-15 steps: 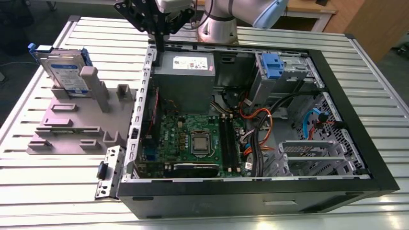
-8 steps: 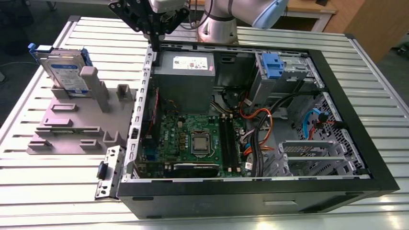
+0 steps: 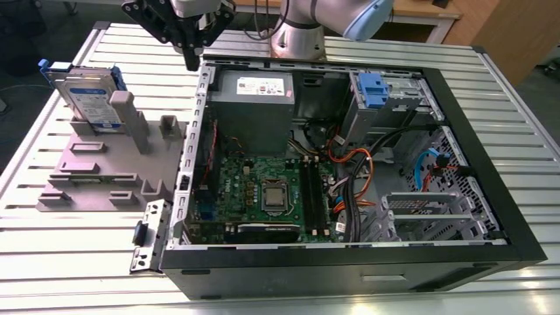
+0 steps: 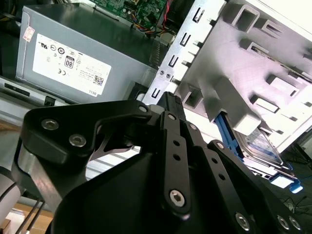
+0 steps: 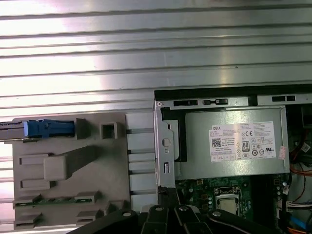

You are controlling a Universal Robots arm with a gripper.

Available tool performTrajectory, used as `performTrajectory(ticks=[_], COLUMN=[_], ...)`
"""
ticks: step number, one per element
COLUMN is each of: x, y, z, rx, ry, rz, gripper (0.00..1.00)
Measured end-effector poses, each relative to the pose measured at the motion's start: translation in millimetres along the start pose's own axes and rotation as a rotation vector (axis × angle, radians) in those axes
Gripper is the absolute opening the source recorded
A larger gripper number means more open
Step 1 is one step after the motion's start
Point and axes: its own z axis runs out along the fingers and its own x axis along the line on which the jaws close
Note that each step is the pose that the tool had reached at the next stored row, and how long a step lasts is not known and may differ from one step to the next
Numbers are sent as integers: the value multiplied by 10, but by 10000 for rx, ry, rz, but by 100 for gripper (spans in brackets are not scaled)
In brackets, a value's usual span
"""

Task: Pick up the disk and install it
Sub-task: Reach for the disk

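The disk (image 3: 92, 98) stands on edge in the back slot of a grey holder (image 3: 96, 170), at the exterior view's left; its silver face carries a white-and-blue label and a blue frame runs along its edges. In the second wrist view the disk (image 4: 258, 146) leans behind the holder's posts, and in the first wrist view its blue edge (image 5: 48, 128) shows. My gripper (image 3: 191, 62) hangs above the back left corner of the open computer case (image 3: 490, 131), to the right of the disk and apart from it. Its fingers (image 4: 168, 100) are shut together with nothing between them.
The grey power supply box (image 3: 254, 98) with a white sticker lies just under and beside the gripper. A drive bay with a blue latch (image 3: 372, 88) is at the case's back right. Motherboard and cables fill the case floor. All rests on a slatted metal table (image 3: 79, 262).
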Motion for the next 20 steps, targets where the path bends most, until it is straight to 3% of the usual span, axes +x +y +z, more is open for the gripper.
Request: performTrajectory(ticks=[20], x=[125], y=[-8], z=[-1], rx=[0], ry=[-1], rz=[0], gripper=[11])
